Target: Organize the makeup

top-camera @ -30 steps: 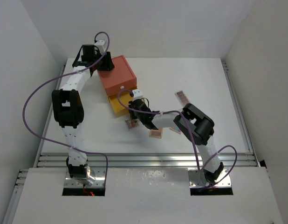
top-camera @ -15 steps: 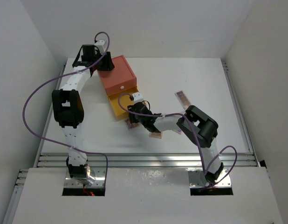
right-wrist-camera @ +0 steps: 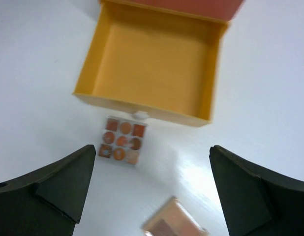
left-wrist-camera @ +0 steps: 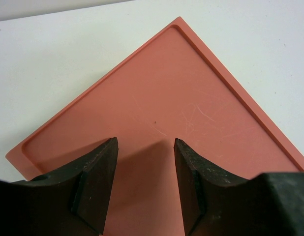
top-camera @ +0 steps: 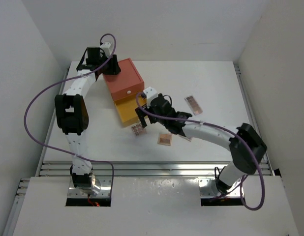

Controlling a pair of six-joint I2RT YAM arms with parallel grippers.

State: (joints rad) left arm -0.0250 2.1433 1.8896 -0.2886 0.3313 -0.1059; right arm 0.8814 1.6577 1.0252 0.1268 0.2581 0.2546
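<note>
The right gripper (right-wrist-camera: 153, 148) hangs above the table (top-camera: 216, 83) just in front of the yellow drawer (right-wrist-camera: 152, 59), its fingers spread wide with nothing between them. Over the last second this arm has swung its elbow far out to the side away from the drawer and the wrist has lifted, so the wrist camera now looks down on the whole drawer, which stands pulled out and empty. The square palette (right-wrist-camera: 121, 140), with 9 pans, lies flat just in front of the drawer's front wall, close to its small knob, in about the same spot as before. It has not been picked up, and nothing has gone into the drawer. A second palette (top-camera: 164, 139) lies farther out in front of the drawer, a third (top-camera: 187, 137) shows partly under the right arm, and the long palette (top-camera: 193, 103) sits well off to the drawer's open side. No brushes can be made out. The left gripper (left-wrist-camera: 144, 142) sits on top of the orange box (left-wrist-camera: 167, 108) behind the drawer with its fingers a little apart and empty, probably steadying it. The lift reads as a reset before a fresh approach. All 4 palettes remain to be put away, and the square one is the closest candidate.
</note>
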